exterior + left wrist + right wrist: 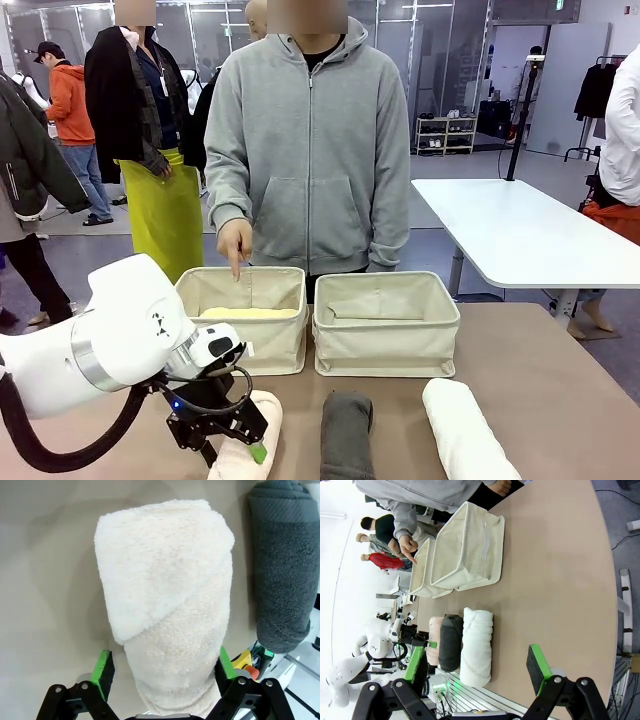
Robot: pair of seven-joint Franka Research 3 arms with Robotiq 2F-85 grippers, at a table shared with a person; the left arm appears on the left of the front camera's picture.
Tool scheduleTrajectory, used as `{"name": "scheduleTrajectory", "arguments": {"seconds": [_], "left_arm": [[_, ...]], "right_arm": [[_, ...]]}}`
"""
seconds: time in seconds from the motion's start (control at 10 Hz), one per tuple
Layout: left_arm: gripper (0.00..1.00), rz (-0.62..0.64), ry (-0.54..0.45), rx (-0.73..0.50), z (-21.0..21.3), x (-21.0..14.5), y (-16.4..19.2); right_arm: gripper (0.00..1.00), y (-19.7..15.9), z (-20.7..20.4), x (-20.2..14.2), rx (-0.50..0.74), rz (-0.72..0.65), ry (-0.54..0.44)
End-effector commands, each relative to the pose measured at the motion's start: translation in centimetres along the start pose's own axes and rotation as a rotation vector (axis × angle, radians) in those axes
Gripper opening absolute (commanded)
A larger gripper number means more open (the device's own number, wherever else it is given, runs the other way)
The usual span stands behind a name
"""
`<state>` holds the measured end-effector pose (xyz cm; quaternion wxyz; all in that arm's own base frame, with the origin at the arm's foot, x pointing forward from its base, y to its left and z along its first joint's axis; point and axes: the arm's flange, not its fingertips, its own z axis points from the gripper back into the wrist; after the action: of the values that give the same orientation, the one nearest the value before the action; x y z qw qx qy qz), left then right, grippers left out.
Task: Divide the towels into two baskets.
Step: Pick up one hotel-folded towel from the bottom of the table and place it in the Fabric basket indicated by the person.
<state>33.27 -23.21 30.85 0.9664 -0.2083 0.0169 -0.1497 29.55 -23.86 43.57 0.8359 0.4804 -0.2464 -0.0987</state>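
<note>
A cream towel (250, 425) lies at the table's front left, and my left gripper (240, 452) is lowered over its near end. In the left wrist view the green pads (104, 672) stand on either side of the cream towel (165, 595); the right pad is against it and a small gap remains at the left pad. To its right lie a dark grey towel (347, 435) and a white towel (465, 430). A pale yellow towel (250, 313) lies in the left basket (270, 345). The right basket (385, 350) holds no towel. My right gripper (478, 665) hangs open above the table.
A person in a grey hoodie stands behind the baskets and points a hand (237, 245) down into the left basket. A white table (520, 230) stands at the back right. Bare tabletop lies to the right of the baskets.
</note>
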Motion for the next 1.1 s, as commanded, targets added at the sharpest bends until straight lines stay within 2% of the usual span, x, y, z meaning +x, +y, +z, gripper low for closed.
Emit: {"name": "scheduleTrajectory", "arguments": {"seconds": [0.0,0.1,0.2,0.3,0.4,0.5,0.6,0.9,1.0], "left_arm": [[0.81,-0.033,-0.005,-0.014,-1.2,-5.3,1.4],[0.75,-0.039,-0.006,-0.018,-1.2,-5.3,1.3],[0.62,-0.039,-0.009,-0.016,-1.0,-5.4,1.3],[0.56,-0.040,-0.009,-0.012,-0.9,-5.4,1.3],[0.42,-0.039,-0.011,-0.010,-0.8,-5.4,1.3],[0.37,-0.042,-0.014,-0.010,-0.5,-5.4,1.3],[0.23,-0.049,-0.020,-0.009,0.1,-5.5,1.2],[0.23,-0.156,-0.032,-0.042,4.0,-6.2,1.2],[0.23,-0.238,-0.008,-0.029,6.1,-6.6,1.2]], "right_arm": [[1.00,0.2,0.2,-0.1,0.004,0.007,-0.004],[1.00,0.2,0.2,-0.1,0.004,0.007,-0.004],[1.00,0.2,0.2,-0.1,0.004,0.007,-0.004],[1.00,0.2,0.2,-0.1,0.004,0.007,-0.004],[1.00,0.2,0.2,-0.1,0.004,0.007,-0.004],[1.00,0.2,0.2,-0.1,0.004,0.007,-0.004],[1.00,0.2,0.2,-0.1,0.004,0.007,-0.004],[1.00,0.2,0.2,-0.1,0.004,0.007,-0.004],[1.00,0.2,0.2,-0.1,0.004,0.007,-0.004]]}}
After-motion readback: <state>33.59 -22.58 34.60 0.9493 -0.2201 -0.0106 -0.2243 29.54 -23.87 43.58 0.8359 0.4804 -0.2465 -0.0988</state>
